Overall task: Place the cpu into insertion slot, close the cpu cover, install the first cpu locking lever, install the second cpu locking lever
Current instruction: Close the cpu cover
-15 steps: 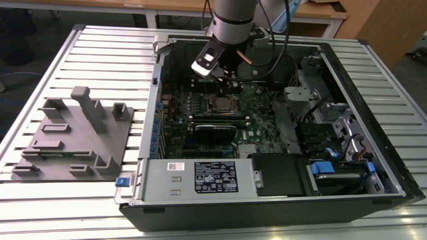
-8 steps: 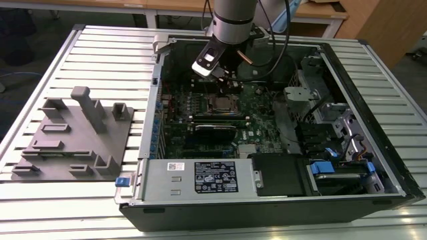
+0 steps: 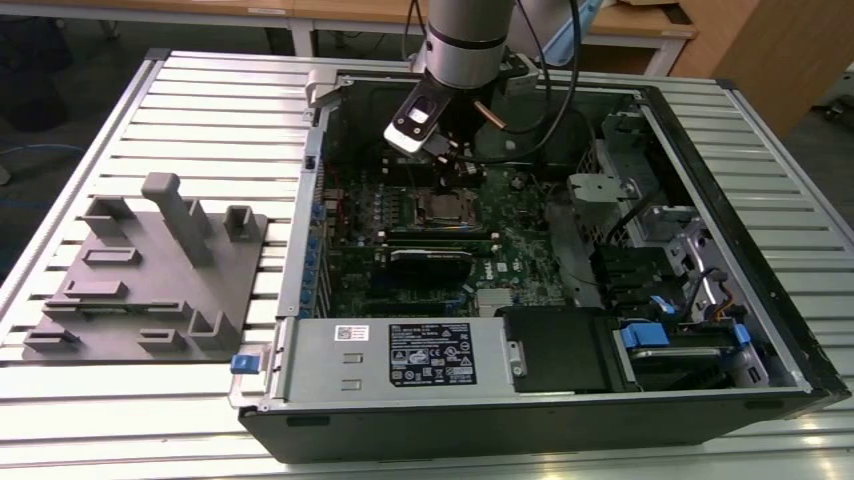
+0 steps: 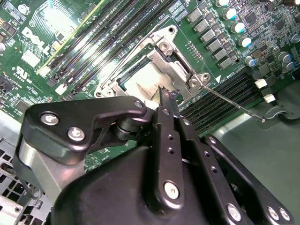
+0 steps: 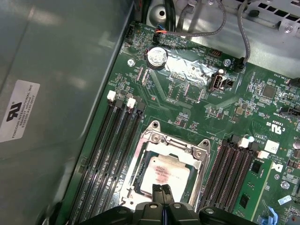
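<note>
Pincer [image 5: 162, 189] tips pressed together, nothing between them, poised right at the socket's edge.
Closed like that they make one narrow prod, for pushing rather than grabbing, I'd say. Just beyond the tips the cpu [image 5: 164, 169] lies flat in the insertion slot [image 5: 138, 174], cpu cover [image 5: 174, 146] down around it, while one thin locking lever [image 4: 234, 104] juts free over the memory slots [image 5: 117, 140].

We see bright, even overhead light on the slatted worktop [image 3: 200, 110], while the computer case [image 3: 534, 430] interior lies in shade. In the second wrist view glare whitens the motherboard [image 4: 51, 21]; in the first wrist view the cpu [image 5: 164, 171] gleams palely.
</note>
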